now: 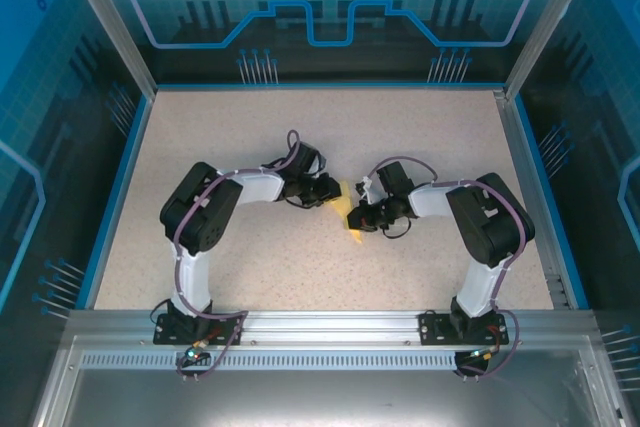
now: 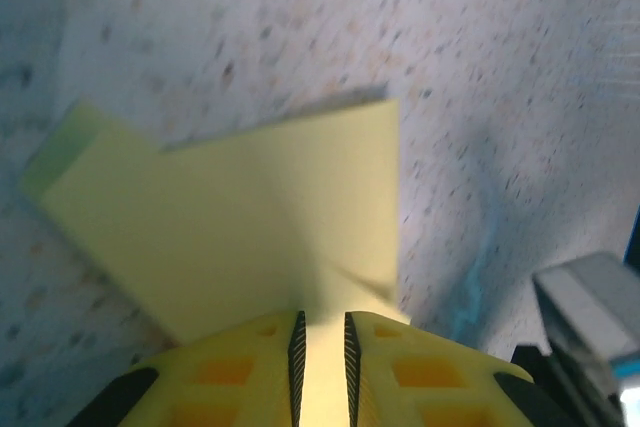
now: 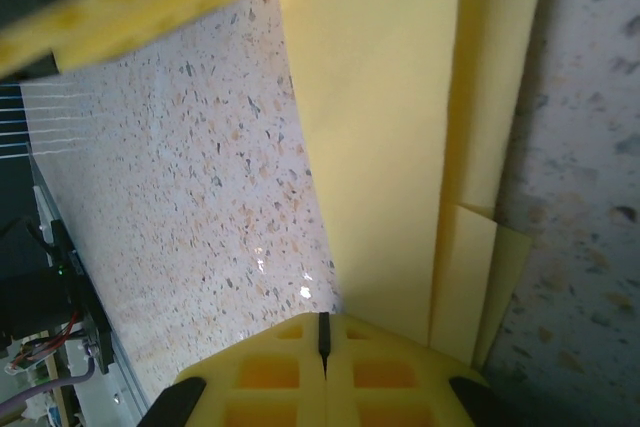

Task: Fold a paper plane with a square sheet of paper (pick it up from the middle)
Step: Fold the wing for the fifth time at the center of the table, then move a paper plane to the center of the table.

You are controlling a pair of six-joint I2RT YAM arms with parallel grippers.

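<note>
The left gripper (image 2: 322,322) is partly open over the folded pale-yellow paper sheet (image 2: 250,217). The right gripper (image 3: 323,322) is clenched at the sheet's edge. Best pull gently and evenly, so the crease runs straight.

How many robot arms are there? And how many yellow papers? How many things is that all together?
Robot arms: 2 (left arm, right arm)
Pieces of yellow paper: 1
Total: 3
</note>
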